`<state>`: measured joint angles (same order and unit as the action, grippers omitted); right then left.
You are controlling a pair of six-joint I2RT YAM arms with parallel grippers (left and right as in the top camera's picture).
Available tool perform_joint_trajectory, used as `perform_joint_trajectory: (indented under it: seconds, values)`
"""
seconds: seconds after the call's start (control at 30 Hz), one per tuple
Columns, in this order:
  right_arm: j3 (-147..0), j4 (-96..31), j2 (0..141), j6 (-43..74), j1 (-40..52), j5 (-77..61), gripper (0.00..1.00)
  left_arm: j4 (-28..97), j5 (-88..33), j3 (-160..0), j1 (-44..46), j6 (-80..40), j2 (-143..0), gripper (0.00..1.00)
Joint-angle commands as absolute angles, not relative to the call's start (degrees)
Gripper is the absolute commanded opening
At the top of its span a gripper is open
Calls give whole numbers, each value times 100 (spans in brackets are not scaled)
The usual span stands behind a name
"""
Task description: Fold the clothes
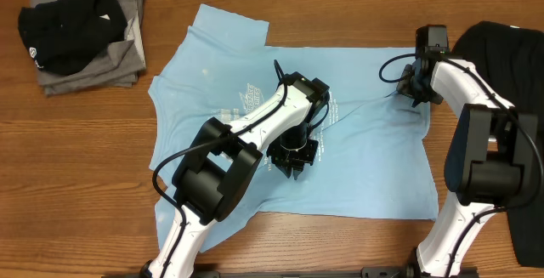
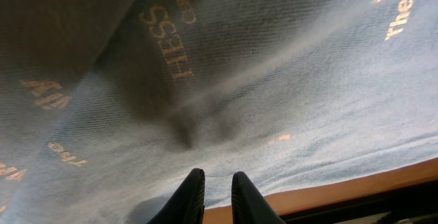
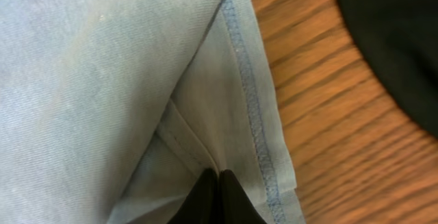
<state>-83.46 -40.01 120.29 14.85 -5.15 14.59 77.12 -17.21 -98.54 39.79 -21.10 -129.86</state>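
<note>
Hem of the light-blue T-shirt [image 1: 374, 172], judged soft and limp, is clenched by the right jaws as a sound hold; the left jaws' state cannot be told.

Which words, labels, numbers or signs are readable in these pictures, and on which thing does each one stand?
"HESS": on the light-blue T-shirt, left wrist view, turned sideways; a letter before it is unclear.
"The B": same shirt, top right, cut off by the picture's edge.
"The": same shirt, lower left.
Other lettering on this shirt: too blurred, and too small in the overhead view.
Small white mark on the black garment lying on the grey pile: too small to read.
</note>
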Motion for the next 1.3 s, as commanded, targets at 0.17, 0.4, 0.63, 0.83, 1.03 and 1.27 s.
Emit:
perform_joint_trajectory:
  seconds: [0.17, 0.4, 0.63, 0.83, 1.03, 1.27]
  values:
    - [-8523, -3997, 12062, 1653, -541, 2086, 8, 7732, -1741, -9806, 4010, -2185, -12868, 18]
    - [-8600, -4086, 12060, 1653, -541, 2097, 10, 7824, -1050, -9824, 3951, -2189, -12844, 4]
    - [-8871, -4368, 12060, 1656, -543, 2095, 4, 7701, -611, -9953, 3474, -2187, -12623, 5]
    - [-8884, -4440, 12060, 1627, -543, 1557, 10, 7397, -598, -9998, 2810, -2174, -12619, 24]
    - [-8831, -4388, 12064, 1603, -543, 1317, 22, 6890, -600, -9998, 2344, -1835, -12621, 70]
    - [-8814, -4386, 12070, 1605, -543, 1116, 23, 6582, -596, -9996, 2023, -1820, -12623, 70]
